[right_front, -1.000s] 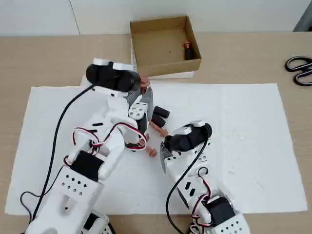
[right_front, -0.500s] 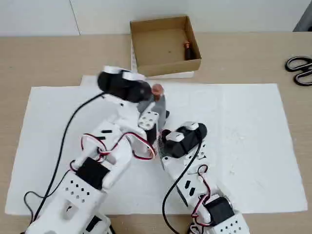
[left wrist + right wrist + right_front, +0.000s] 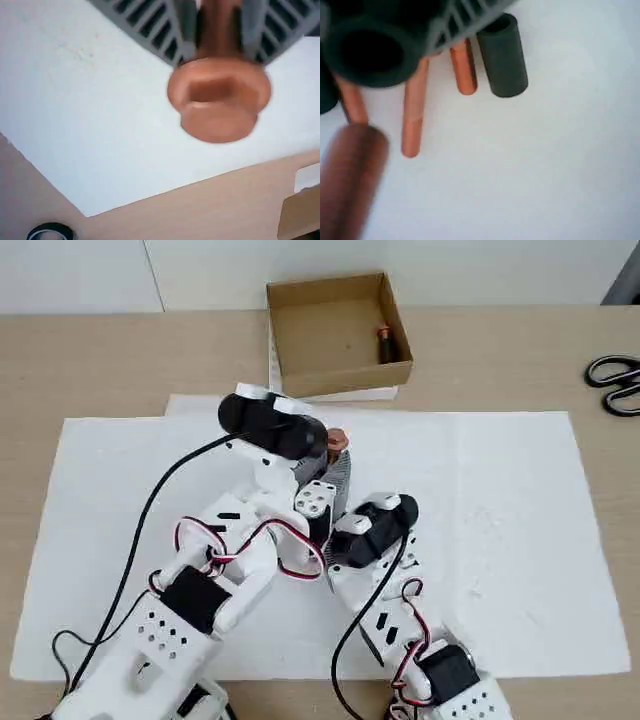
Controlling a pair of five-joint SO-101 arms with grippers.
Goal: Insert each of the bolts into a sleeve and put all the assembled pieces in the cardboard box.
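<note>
Your left gripper (image 3: 218,30) is clamped on a copper flange-head bolt (image 3: 218,100); right gripper (image 3: 395,30) pinches a black tubular sleeve (image 3: 365,52), bore exposed, presumably for insertion.

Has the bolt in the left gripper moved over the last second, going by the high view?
Yes. The bolt, held in the left gripper, has shifted away from the cardboard box, toward the table's near edge.

bolt (image 3: 218,97) in left claw (image 3: 217,30) nearer sleeve (image 3: 367,50) in right claw (image 3: 395,40)
</note>
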